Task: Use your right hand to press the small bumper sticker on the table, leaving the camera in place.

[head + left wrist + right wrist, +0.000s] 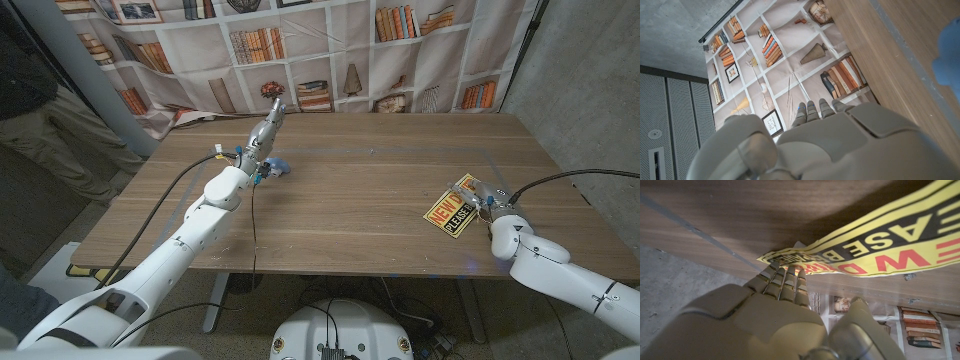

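Yellow-and-black sticker [454, 210] lies on desk [350, 200] near its right edge. Right hand [492, 207] at sticker's right end, fingers [785, 280] together, tips touching sticker edge, holding nothing. Left hand [266, 128] well left of sticker, raised; finger state unclear. Blue object [277, 168] beside left wrist.

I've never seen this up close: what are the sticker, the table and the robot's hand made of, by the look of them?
The sticker looks like thin printed vinyl or paper: yellow and black with red letters, its edge curling slightly. The table seems wood or wood veneer, matte, with visible grain. The right hand appears smooth pale plastic, judging by its moulded shells; I can't be sure.
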